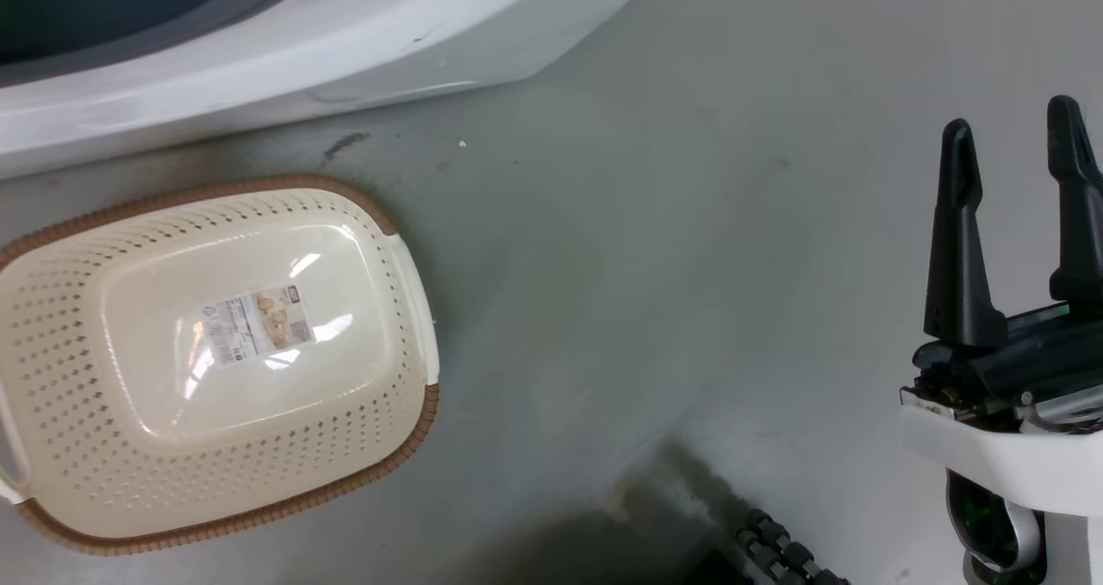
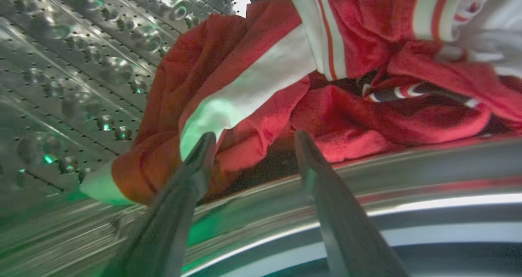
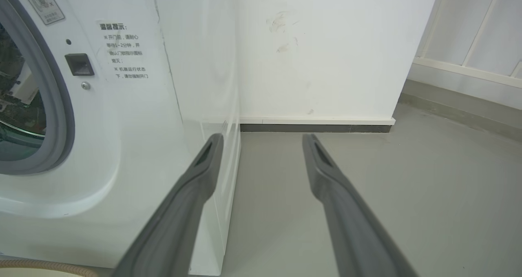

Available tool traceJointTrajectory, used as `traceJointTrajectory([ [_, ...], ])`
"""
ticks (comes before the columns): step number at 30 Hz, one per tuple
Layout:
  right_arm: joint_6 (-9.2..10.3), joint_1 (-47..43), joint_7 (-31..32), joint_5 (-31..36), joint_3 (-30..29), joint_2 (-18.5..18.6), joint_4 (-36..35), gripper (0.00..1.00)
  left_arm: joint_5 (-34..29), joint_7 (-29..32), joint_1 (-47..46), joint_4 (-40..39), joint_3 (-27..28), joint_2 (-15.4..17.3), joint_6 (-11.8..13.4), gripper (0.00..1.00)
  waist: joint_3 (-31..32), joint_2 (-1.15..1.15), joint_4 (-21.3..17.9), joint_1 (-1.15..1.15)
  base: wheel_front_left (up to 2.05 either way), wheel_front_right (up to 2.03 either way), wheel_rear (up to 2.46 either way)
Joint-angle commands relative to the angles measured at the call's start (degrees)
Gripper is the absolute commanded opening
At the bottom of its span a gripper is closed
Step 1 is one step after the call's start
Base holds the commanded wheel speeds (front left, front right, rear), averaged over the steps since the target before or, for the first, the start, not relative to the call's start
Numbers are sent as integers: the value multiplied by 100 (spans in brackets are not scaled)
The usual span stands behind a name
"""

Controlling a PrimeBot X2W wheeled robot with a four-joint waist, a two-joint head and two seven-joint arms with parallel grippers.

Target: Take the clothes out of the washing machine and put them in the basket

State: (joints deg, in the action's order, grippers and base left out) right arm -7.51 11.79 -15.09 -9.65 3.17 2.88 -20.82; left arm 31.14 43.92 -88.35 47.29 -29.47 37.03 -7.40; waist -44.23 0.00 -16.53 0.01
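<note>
Left wrist view shows the steel drum [image 2: 73, 65] at 10 o'clock and the red-and-white clothes [image 2: 367, 118] heaped from 12 to 2 o'clock, with the left gripper [image 2: 255, 140] fingers wide and empty just before them. Push into a thick fold, close firmly, then lift clear of the drum toward the empty basket [image 1: 52, 326], at 8 o'clock in the head view. At 3 o'clock there, the right gripper [image 1: 1011, 120] is spread and holds nothing.

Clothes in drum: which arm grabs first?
Left. The left end effector is open at the drum lip, aimed at the clothes. The right end effector is open outside, over floor beside the washing machine.
</note>
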Motion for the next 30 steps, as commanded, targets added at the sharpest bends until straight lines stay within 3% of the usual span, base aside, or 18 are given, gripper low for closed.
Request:
traceJointTrajectory([
  [1, 4, 108, -12, -56, 13, -2, -50, 100, 35, 151, -158, -30, -69, 74, -2, 100, -196, 0, -120, -1, 0, 0, 0],
  [10, 4, 188, -12, -218, 50, -2, -276, 100, 106, 1133, -830, -14, -398, 311, -2, 100, -661, 0, -347, -1, 0, 0, 0],
  [24, 4, 245, -12, -350, 79, -2, -408, 100, 73, 789, -909, 215, -905, 532, -7, 100, -977, 0, -439, -1, 0, 0, 0],
  [25, 4, 255, -12, -348, 80, -1, -409, 100, 115, 763, -932, 228, -931, 528, -7, 88, -989, 0, -435, -1, 0, 0, 0],
  [26, 4, 265, -12, -346, 85, -2, -410, 100, 128, 715, -954, 219, -973, 528, -7, 10, -1002, 0, -432, -1, 0, 0, 0],
  [27, 4, 269, -12, -341, 83, -1, -414, 100, 134, 669, -995, 211, -1026, 542, -7, 0, -1015, 0, -427, -1, 0, 0, 0],
  [30, 4, 270, -12, -323, 88, -1, -410, 100, 132, 433, -1108, 210, -1169, 608, -6, 0, -1033, 0, -415, -1, 0, 0, 0],
])
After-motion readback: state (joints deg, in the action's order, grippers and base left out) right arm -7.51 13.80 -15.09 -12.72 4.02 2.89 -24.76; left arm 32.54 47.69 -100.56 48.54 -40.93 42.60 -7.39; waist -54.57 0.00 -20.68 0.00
